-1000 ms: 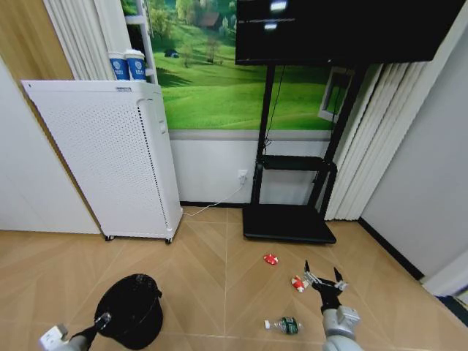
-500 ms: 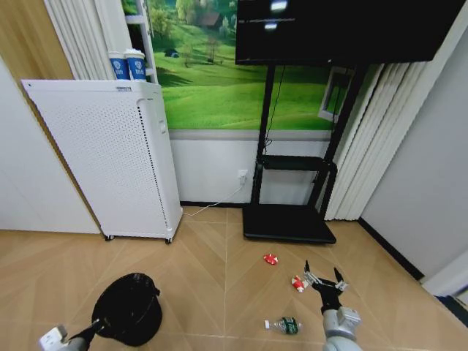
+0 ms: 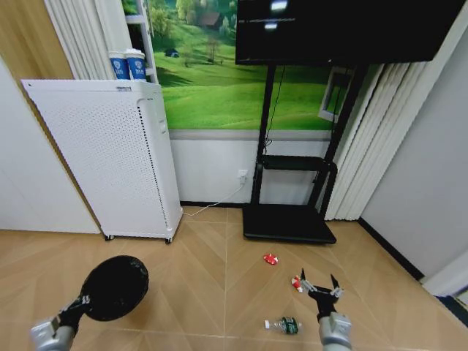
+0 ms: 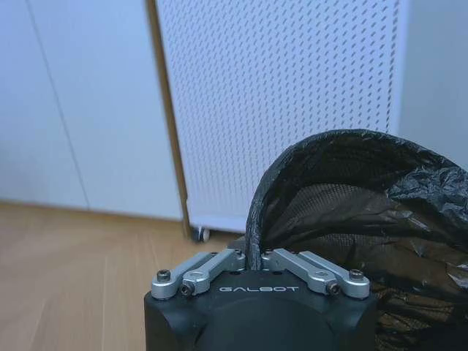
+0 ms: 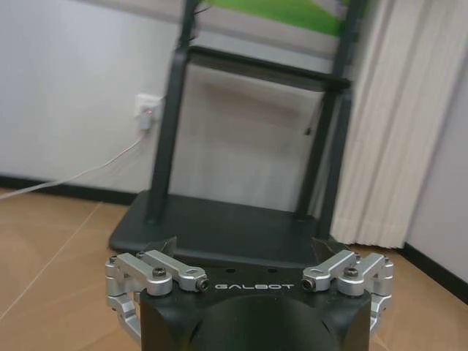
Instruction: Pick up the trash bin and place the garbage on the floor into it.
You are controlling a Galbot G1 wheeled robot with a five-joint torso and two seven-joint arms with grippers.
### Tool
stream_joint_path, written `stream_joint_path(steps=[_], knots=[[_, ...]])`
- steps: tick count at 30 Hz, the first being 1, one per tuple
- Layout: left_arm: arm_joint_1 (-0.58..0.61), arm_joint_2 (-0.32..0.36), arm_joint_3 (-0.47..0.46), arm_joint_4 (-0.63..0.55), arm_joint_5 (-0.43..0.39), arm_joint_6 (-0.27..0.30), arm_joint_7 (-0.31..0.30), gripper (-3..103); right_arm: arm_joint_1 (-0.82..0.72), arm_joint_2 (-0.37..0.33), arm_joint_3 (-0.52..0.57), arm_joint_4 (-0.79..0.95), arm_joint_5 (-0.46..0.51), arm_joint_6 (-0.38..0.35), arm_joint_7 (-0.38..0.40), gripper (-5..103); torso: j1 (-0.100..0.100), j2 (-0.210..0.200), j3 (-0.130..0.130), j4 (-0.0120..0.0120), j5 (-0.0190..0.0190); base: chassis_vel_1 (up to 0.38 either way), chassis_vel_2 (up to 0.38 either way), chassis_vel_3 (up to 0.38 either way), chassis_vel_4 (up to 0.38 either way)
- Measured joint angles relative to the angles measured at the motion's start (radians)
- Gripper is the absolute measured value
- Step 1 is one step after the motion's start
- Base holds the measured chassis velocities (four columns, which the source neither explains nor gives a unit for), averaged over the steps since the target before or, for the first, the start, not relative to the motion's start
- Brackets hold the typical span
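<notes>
Black mesh trash bin [image 3: 113,287], head view: off the wooden floor [image 3: 212,292], rim pinched by the left end effector [image 3: 79,306]. Right end effector [image 3: 317,287], fingers spread, empty, just beside one red-and-white scrap [image 3: 296,283]; second scrap [image 3: 270,258] farther off; clear bottle [image 3: 284,325] near its wrist.

Left wrist view: end effector [image 4: 256,265] clamped on the bin [image 4: 351,219] rim, white perforated cabinet [image 4: 278,102] behind.

Right wrist view: end effector [image 5: 252,292] open, facing a black stand [image 5: 241,146].
</notes>
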Motion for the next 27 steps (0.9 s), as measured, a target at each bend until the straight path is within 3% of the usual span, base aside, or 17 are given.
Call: stream_joint_path(steps=[4, 10, 17, 19, 20, 22, 23, 26, 27], knots=[[-0.007, 0.013, 0.011, -0.023, -0.005, -0.02, 0.014, 3, 0.077, -0.062, -0.036, -0.051, -0.051, -0.003, -0.016, 100, 0.0, 0.0, 0.0, 0.0005, 0.0001, 0.0, 0.0, 0.0, 0.0], [-0.005, 0.0, 0.023, -0.047, -0.007, -0.021, 0.021, 3, 0.161, -0.136, -0.032, -0.109, -0.026, -0.003, -0.025, 100, 0.0, 0.0, 0.0, 0.0007, -0.0001, 0.0, 0.0, 0.0, 0.0], [-0.003, -0.008, 0.024, -0.044, 0.0, -0.021, 0.021, 3, 0.139, -0.125, -0.028, -0.17, -0.08, 0.066, -0.036, 100, 0.0, 0.0, 0.0, 0.0003, 0.0002, 0.0, 0.0, 0.0, 0.0], [-0.002, -0.011, 0.024, -0.04, 0.005, -0.026, 0.025, 3, 0.1, -0.131, -0.021, -0.183, -0.189, 0.118, -0.066, 100, 0.0, 0.0, 0.0, 0.0002, 0.0005, 0.0, 0.0, 0.0, 0.0], [-0.002, -0.011, 0.024, -0.04, 0.005, -0.026, 0.025, 3, 0.1, -0.131, -0.021, -0.183, -0.189, 0.118, -0.066, 100, 0.0, 0.0, 0.0, 0.0002, 0.0005, 0.0, 0.0, 0.0, 0.0], [-0.007, -0.016, 0.035, -0.026, 0.025, -0.045, 0.031, 3, 0.067, -0.191, -0.021, -0.174, -0.262, 0.131, -0.126, 100, 0.0, 0.0, 0.0, 0.0001, 0.0006, 0.0, 0.0, 0.0, 0.0], [-0.007, -0.016, 0.035, -0.026, 0.025, -0.045, 0.031, 3, 0.067, -0.191, -0.021, -0.174, -0.262, 0.131, -0.126, 100, 0.0, 0.0, 0.0, 0.0001, 0.0006, 0.0, 0.0, 0.0, 0.0], [-0.014, -0.029, 0.056, -0.022, 0.052, -0.07, 0.046, 3, 0.065, -0.317, -0.025, -0.164, -0.283, 0.12, -0.227, 100, 0.0, 0.0, 0.0, 0.0004, -0.0004, 0.0, 0.0, 0.0, 0.0], [-0.014, -0.029, 0.056, -0.022, 0.052, -0.07, 0.046, 3, 0.065, -0.317, -0.025, -0.164, -0.283, 0.12, -0.227, 100, 0.0, 0.0, 0.0, 0.0004, -0.0004, 0.0, 0.0, 0.0, 0.0]])
